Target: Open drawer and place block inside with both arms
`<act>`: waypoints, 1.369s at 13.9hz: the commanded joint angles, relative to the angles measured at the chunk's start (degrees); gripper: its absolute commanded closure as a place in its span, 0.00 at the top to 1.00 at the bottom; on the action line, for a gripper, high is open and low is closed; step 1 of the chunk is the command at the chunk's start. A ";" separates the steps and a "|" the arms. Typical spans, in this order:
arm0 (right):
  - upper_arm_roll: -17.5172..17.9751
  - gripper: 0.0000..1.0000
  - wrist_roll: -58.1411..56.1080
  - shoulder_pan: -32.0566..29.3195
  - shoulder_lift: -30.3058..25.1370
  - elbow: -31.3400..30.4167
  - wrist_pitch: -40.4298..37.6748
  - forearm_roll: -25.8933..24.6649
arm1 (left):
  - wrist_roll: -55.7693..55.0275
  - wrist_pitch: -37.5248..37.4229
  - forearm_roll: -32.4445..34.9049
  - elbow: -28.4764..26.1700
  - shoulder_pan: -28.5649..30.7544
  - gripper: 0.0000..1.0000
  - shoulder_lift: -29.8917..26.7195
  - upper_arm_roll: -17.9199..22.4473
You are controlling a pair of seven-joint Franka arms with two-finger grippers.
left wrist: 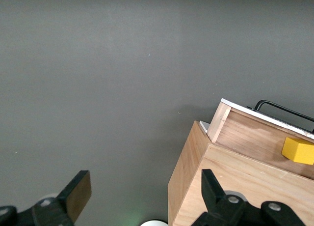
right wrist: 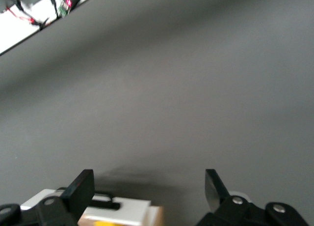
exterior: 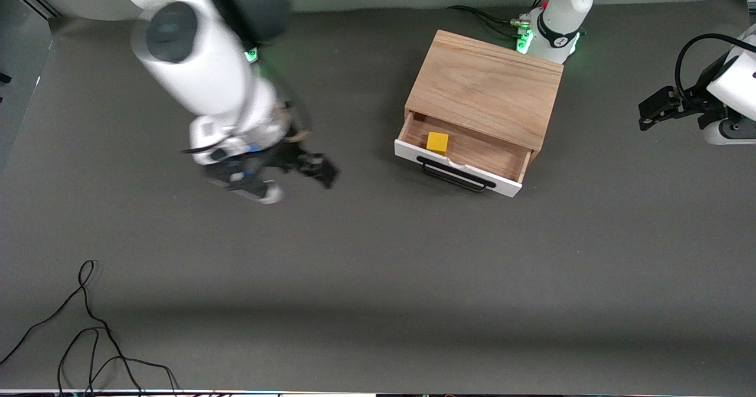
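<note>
Cables (exterior: pixel 88 332) trailed along the lower left of the front view. Higher, at centre, the drawer (exterior: pixel 466 155) stood pulled out of its light-wood cabinet (exterior: pixel 490 87), the yellow block (exterior: pixel 437 142) resting inside, so placement looked done. The right gripper (exterior: pixel 307 166), blurred, hung over bare table (exterior: pixel 378 267) at centre left, jaws spread and empty. The left gripper (exterior: pixel 658 107), at the right edge, waited likewise released; its arm was cut off.

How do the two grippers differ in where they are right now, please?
The right gripper hangs over bare table toward the right arm's end, beside the open drawer; the left gripper is at the left arm's end, past the cabinet. Both are open and hold nothing; the block lies in the drawer.
</note>
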 commanded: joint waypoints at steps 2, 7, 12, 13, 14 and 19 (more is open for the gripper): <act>-4.74 1.00 -22.54 -7.27 -10.50 -12.37 0.29 1.34 | 1.00 0.66 0.13 -1.19 -0.15 1.00 -1.14 0.27; -9.07 1.00 -38.07 -12.29 -16.84 -18.10 -2.69 -2.07 | 0.91 0.58 0.13 -1.19 -0.23 1.00 -1.14 0.27; -6.44 1.00 -44.29 -18.61 -17.63 -18.63 -3.31 -2.61 | 0.47 0.32 0.13 -1.01 -0.76 1.00 -1.14 0.09; -5.30 1.00 -45.01 -20.01 -17.81 -18.46 -4.53 -2.61 | 0.47 0.23 0.13 -1.10 -0.76 1.00 -1.14 0.09; -3.55 1.00 -45.19 -21.25 -17.81 -18.46 -5.41 -2.61 | 0.74 0.66 0.13 -1.02 -0.76 1.00 -1.05 0.00; -2.39 1.00 -46.87 -21.61 -17.72 -18.19 -6.74 -2.53 | 0.91 0.58 0.13 -1.10 -0.76 1.00 -1.05 0.00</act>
